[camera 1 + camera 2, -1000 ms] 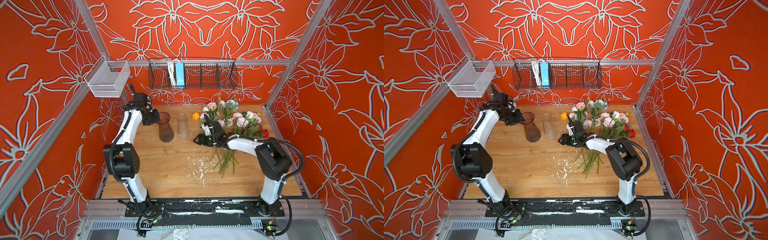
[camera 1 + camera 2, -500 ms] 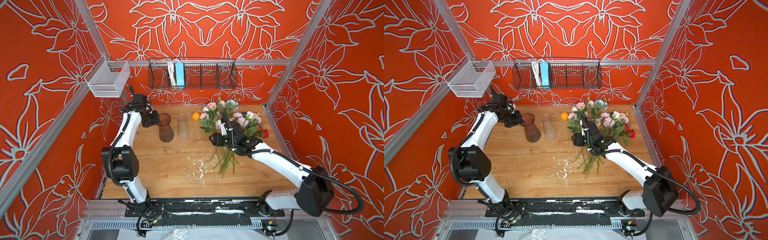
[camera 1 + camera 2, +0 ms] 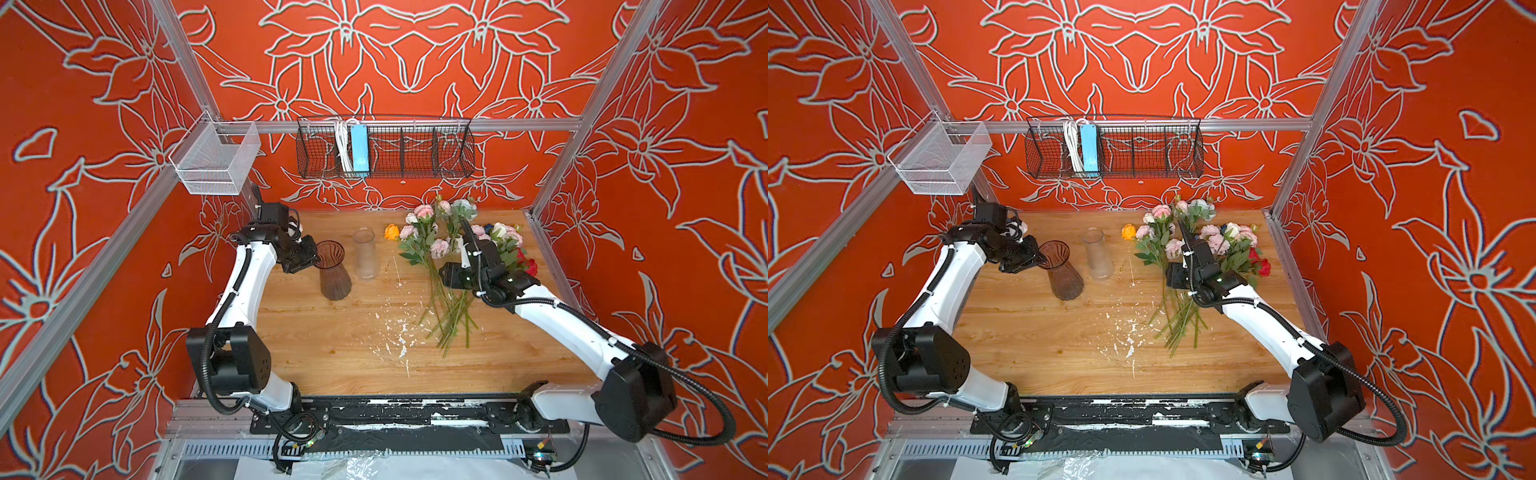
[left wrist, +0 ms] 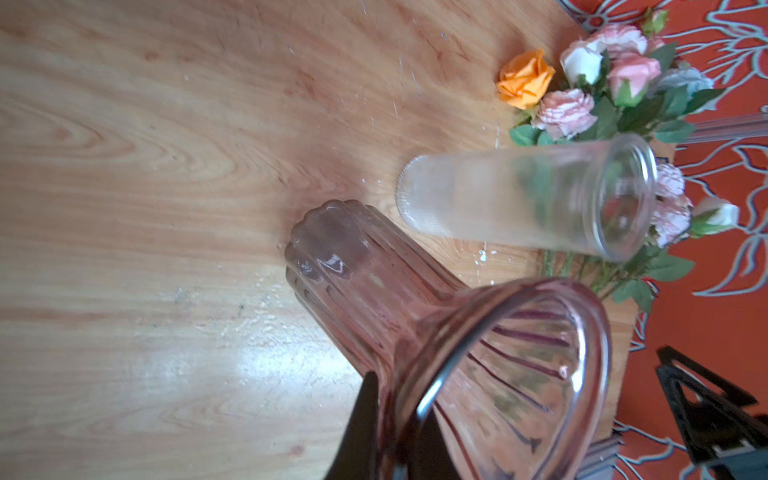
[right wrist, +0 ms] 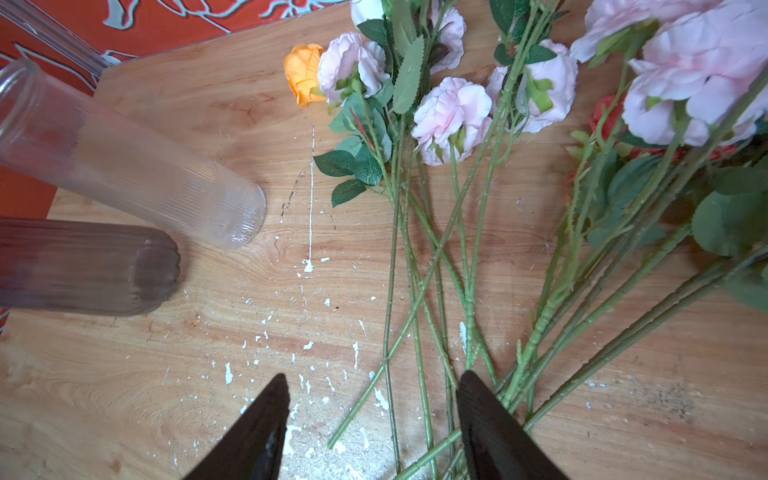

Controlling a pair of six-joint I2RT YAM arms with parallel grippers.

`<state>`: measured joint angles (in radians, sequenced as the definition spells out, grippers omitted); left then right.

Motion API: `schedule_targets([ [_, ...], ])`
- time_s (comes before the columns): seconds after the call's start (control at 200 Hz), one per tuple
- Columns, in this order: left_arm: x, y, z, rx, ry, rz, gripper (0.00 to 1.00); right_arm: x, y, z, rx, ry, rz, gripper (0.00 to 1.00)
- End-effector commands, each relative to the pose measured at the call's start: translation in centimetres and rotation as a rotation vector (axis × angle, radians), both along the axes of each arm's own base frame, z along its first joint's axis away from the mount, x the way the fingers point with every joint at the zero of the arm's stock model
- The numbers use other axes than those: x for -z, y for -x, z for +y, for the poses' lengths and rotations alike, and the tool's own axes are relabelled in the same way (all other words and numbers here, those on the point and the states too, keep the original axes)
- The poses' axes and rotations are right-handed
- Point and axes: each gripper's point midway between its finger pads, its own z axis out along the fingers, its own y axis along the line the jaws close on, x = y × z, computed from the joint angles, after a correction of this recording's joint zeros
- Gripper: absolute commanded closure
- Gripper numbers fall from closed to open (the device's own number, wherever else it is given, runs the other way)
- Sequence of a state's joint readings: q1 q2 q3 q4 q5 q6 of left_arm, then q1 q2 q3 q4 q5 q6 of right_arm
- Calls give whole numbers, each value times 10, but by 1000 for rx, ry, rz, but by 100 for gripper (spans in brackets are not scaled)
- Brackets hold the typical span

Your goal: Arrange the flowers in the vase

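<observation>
Flowers (image 3: 439, 248) heaped on table (image 3: 332, 336), right of clear vase (image 3: 365, 257), left gripper (image 3: 313, 260) clenched on rim of upright brown vase (image 3: 333, 279), right gripper (image 5: 372, 380) spread open over stems, grasping nothing

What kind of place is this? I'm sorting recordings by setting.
Probably a purpose-built robot test booth, not a home: an aluminium frame holds red flower-print panels, and the left arm and right arm are mounted on a black rail fronting a wooden table with flowers, a brown vase and a clear vase.
</observation>
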<state>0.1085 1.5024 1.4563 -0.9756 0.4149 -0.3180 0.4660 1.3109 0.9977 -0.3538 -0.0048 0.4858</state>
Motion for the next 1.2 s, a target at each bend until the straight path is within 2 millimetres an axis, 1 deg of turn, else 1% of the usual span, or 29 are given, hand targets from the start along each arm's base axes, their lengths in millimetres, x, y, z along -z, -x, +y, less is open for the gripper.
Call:
schedule_targets([
  [0.0, -30, 18, -23, 37, 120, -85, 100, -6, -3, -9, 17, 0, -11, 34],
  [0.075, -27, 39, -30, 59, 99, -72, 100, -3, -10, -15, 34, -10, -2, 34],
  [0.14, -29, 57, -39, 87, 55, -67, 100, 3, -17, -20, 57, -15, 11, 34],
  [0.205, -33, 70, -52, 116, 42, -72, 100, 12, -27, -24, 80, -19, 33, 35],
  [0.28, -39, 80, -66, 150, 41, -86, 100, 19, -39, -25, 93, -23, 55, 35],
  [0.37, -42, 85, -83, 178, 47, -104, 100, 29, -56, -27, 114, -22, 73, 36],
  [0.51, -39, 86, -111, 239, 69, -94, 100, 47, -82, -27, 140, -39, 115, 39],
  [0.585, -36, 85, -124, 268, 71, -86, 100, 56, -97, -22, 131, -64, 138, 43],
  [0.691, -34, 80, -141, 306, 63, -66, 100, 67, -110, -15, 112, -67, 165, 50],
  [0.816, -27, 75, -163, 360, 77, -18, 100, 74, -116, -13, 108, -62, 180, 54],
  [0.951, -22, 69, -183, 417, 80, 12, 100, 81, -117, 4, 32, -104, 206, 58],
  [1.031, -20, 64, -189, 429, 81, 14, 100, 90, -115, 9, -4, -118, 228, 60],
  [1.191, -15, 61, -196, 448, 88, 33, 100, 100, -112, 22, -65, -145, 248, 61],
])
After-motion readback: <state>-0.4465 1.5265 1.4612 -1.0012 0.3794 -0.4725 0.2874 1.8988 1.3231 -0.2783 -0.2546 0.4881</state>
